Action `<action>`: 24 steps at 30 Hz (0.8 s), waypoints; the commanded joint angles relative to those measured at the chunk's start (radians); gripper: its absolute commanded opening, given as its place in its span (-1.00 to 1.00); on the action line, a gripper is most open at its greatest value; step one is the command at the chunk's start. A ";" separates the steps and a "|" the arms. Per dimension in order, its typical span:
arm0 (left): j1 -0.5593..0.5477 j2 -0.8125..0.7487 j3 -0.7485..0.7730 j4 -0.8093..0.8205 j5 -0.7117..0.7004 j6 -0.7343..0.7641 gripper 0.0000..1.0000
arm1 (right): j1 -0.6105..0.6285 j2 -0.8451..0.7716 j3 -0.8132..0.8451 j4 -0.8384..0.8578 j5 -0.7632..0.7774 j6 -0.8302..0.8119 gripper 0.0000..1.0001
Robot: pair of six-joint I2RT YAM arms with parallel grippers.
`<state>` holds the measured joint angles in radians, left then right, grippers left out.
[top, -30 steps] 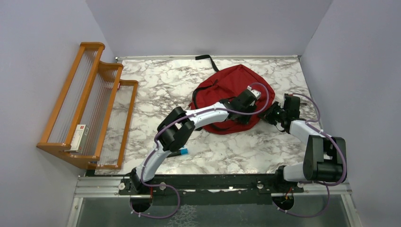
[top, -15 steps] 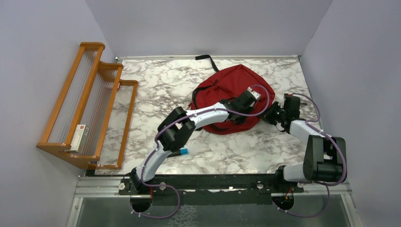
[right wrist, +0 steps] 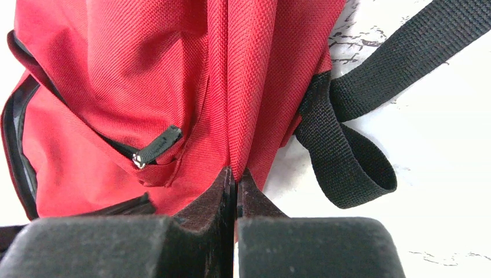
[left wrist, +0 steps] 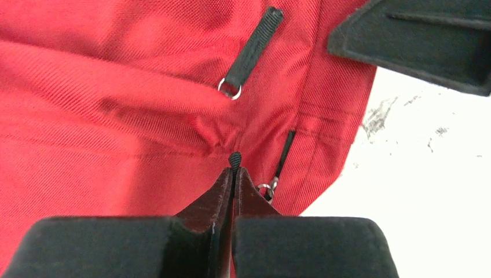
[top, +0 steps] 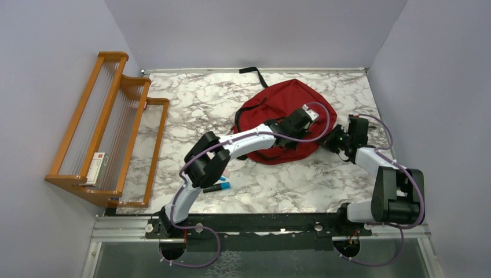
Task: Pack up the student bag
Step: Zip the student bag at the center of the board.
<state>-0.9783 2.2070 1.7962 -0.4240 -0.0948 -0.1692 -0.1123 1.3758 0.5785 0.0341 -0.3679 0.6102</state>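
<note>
L gripper (left wrist: 234, 176) clamped on black zipper pull (left wrist: 234, 158) of red student bag (top: 272, 104), mid-frame; R gripper (right wrist: 236, 178) pinches bag fabric, right edge.

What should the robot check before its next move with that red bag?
1. The left pincer is shut on the zipper pull: ok.
2. The right pincer pinches the student bag by its fabric: ok.
3. Bag resting on the table: ok.
4. Bag open enough for packing: cannot tell.
5. A marker lies free on the table: ok.
</note>
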 commanded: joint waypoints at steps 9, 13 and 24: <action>0.001 -0.275 -0.224 0.066 -0.006 0.040 -1.00 | -0.013 -0.043 0.027 -0.045 0.053 -0.039 -0.93; 0.002 -0.332 -0.281 0.073 -0.008 0.050 -1.00 | -0.017 -0.042 0.038 -0.071 0.072 -0.047 -0.94; 0.002 -0.489 -0.379 0.074 -0.070 0.097 -1.00 | -0.031 -0.025 0.071 -0.097 0.097 -0.071 -0.94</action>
<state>-0.9794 1.8267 1.4548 -0.3367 -0.0994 -0.1127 -0.1200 1.3479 0.6201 -0.0509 -0.3534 0.5743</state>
